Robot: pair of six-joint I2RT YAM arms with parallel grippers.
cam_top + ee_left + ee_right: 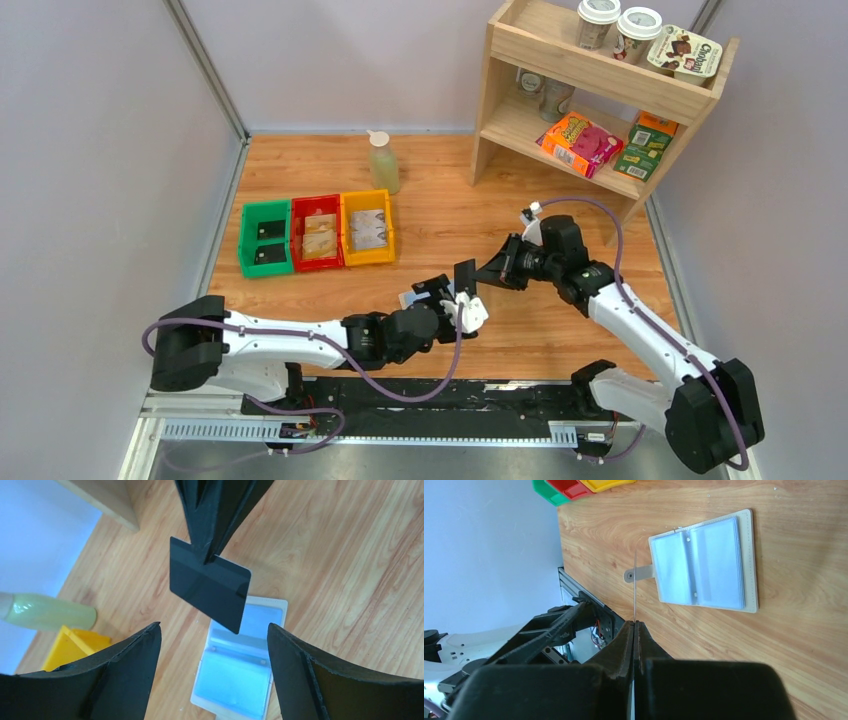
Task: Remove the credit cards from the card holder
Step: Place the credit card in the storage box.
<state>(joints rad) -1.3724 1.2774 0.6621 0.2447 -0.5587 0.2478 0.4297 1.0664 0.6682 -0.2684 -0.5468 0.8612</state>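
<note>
Pinched shut, my right claw (635,625) grips a black credit card (210,587) by one long edge and carries it in the air, clear of the table (500,200) and above the card holder (704,562). Holding it by that edge leaves most of the face free, which I judge suits a hand-over or a drop into a bin. From the right wrist the card is a thin line running straight out from the fingertips, so it lies in the plane of the fingers. From the left wrist its broad glossy face is turned to the camera, with the long axis across the fingers that hold it, as far as I can judge. My left claw (214,627) is spread wide with nothing in it, one finger on either side of the card but touching neither it nor the holder. The holder lies flat and open on the wood, pale blue inside up, beige rim showing all round. Its fold runs between the two panels and its clasp tab sticks out towards the left side of the table. I see no card in the upturned panels. Well apart, towards the back left, stand the green bin (265,238), red bin (317,232) and yellow bin (368,228), each with cards already in it, with a pale bottle (382,162) behind them.
</note>
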